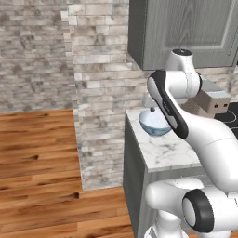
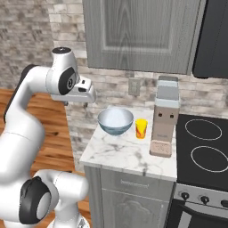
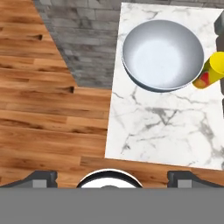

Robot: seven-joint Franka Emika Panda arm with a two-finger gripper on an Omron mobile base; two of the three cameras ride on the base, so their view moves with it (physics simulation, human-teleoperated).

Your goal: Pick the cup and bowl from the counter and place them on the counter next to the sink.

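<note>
The bowl [image 3: 162, 54] sat upright near the back of the white marble worktop [image 3: 162, 131], close to its left edge, and the small yellow cup [image 3: 211, 72] with a red mark stood just beside it, toward a tall boxy appliance [image 2: 165, 116] that separated them from the black stove [image 2: 205, 153]. Judged from its look, the bowl was rigid and smooth, wide enough that only its rim offered a hold: one finger inside, one outside, with some risk of slipping on the curved wall. The cup looked light and stiff and narrow enough to be pinched across its sides, though easy to tip. The end effector [image 3: 112, 178] hung high over the left edge of the worktop, clear of both, its fingers [image 3: 41, 178] spread wide and holding nothing. Grey cabinets [image 2: 140, 33] hung above against a brick wall.
</note>
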